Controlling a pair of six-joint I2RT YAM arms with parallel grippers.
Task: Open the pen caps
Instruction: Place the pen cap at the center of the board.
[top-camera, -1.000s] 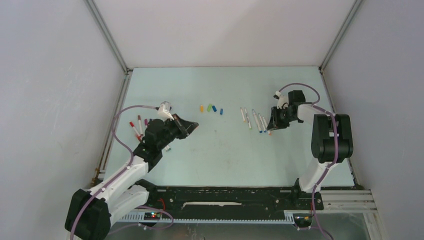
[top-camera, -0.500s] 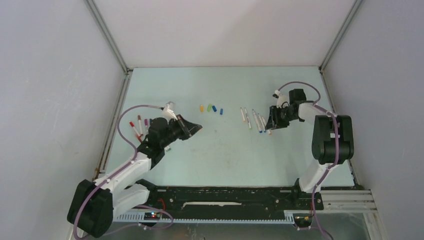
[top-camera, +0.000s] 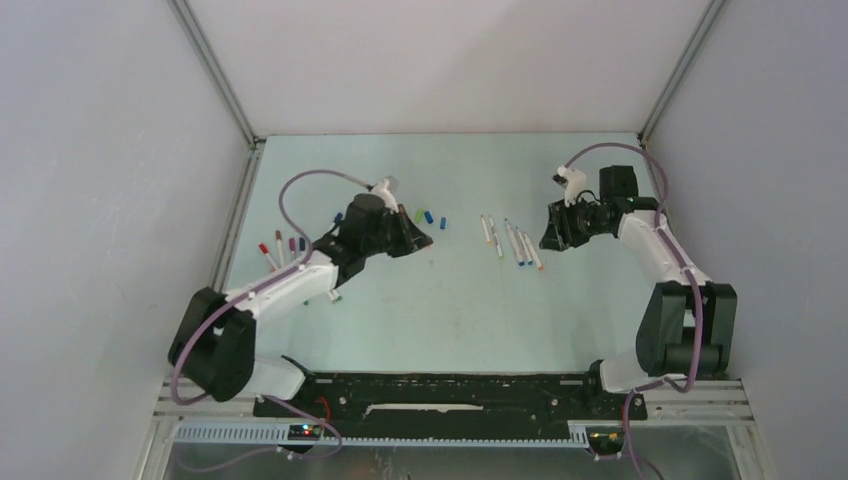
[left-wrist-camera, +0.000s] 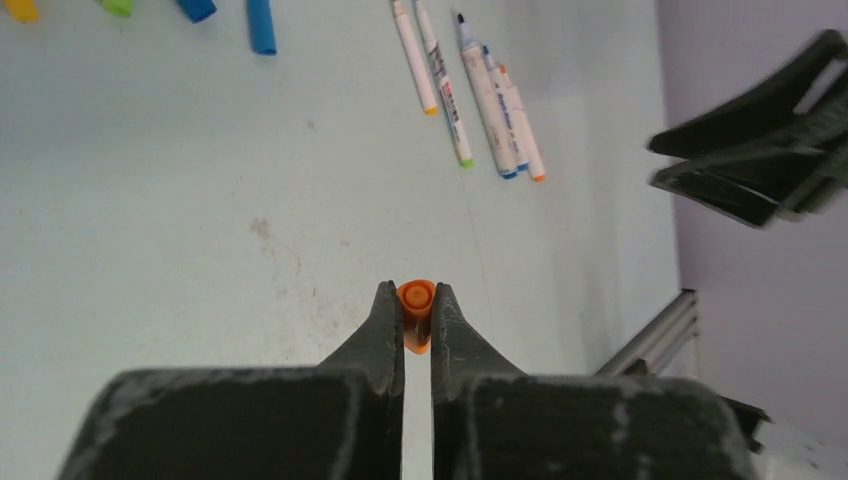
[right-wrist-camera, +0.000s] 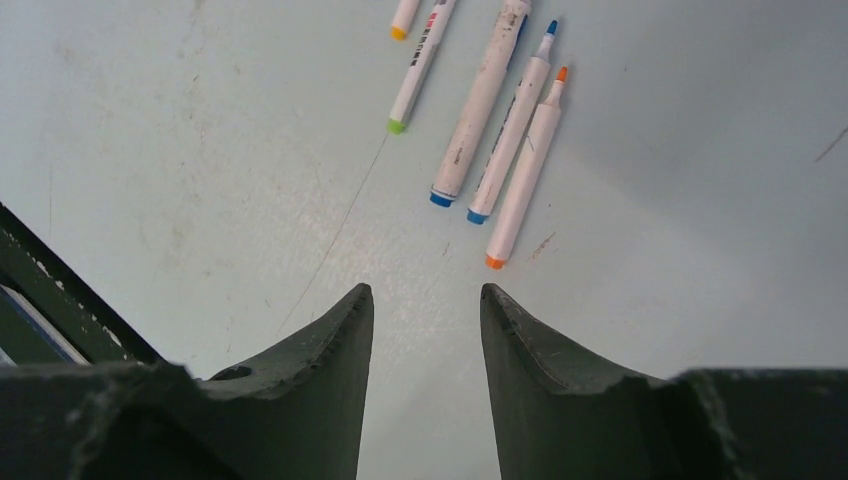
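Left hand (left-wrist-camera: 413, 288) clamps a short orange cap (left-wrist-camera: 415, 325) between its dark, tapering fingers; the cap's hollow round mouth shows, while its lower end is hidden in the grip. Beyond it on the pale, scuffed surface (left-wrist-camera: 200, 200) lie four loose caps (left-wrist-camera: 261, 25), smooth plastic cylinders in yellow, green and two blues, three of them cut off by the wrist view's top edge. From above, the arm hides the yellow one. Right hand (right-wrist-camera: 425, 300) hangs with its fingers apart and nothing between them, near five thin white pen barrels (right-wrist-camera: 525, 170) lying side by side with coloured tips. Their far ends run partly out of its wrist view. Capped pens (top-camera: 278, 250) by the surface's left edge are too small to count.
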